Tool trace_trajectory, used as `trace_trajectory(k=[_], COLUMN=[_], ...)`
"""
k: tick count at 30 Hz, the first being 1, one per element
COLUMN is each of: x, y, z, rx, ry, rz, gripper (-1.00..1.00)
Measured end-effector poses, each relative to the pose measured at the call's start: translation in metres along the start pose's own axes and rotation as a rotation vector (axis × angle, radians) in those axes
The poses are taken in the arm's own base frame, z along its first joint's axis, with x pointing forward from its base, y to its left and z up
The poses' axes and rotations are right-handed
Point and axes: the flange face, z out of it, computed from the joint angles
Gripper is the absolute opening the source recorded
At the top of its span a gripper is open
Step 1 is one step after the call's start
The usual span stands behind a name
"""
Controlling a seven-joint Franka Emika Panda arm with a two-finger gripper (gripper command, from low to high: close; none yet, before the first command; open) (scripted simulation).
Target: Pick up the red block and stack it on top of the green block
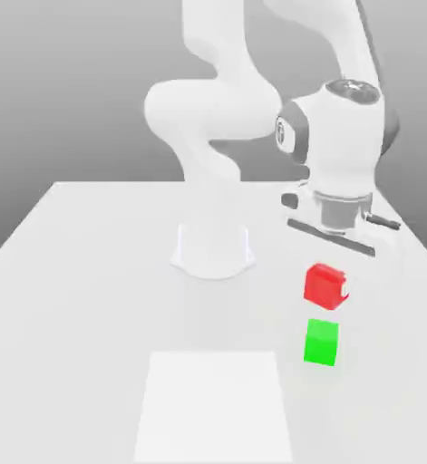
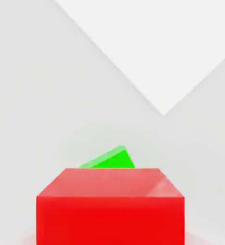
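While I held the red block (image 1: 325, 284) aloft in the partly closed tool (image 1: 326, 272), just above the green block (image 1: 321, 343) on the worktop (image 1: 90, 272) | risk: off-centre release, so the cube tipped off | cause: misalignment.

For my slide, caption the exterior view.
Gripper carries the red block above the green block on the white table.

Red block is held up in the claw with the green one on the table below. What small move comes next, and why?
Probably lower it, after nudging into line: the claw holds the red block just above the green block, with a gap between them in the exterior view.
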Motion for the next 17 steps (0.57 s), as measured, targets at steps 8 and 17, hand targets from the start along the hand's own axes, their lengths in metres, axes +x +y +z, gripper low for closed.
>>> trace_trajectory(k=[8,17], x=[-0.002,0.003], y=[-0.001,0.001], z=[0.028,0.058], rx=[0.000,-0.001], ry=[-0.004,0.006], rz=[0.001,0.004], gripper=[-1.00,1.00])
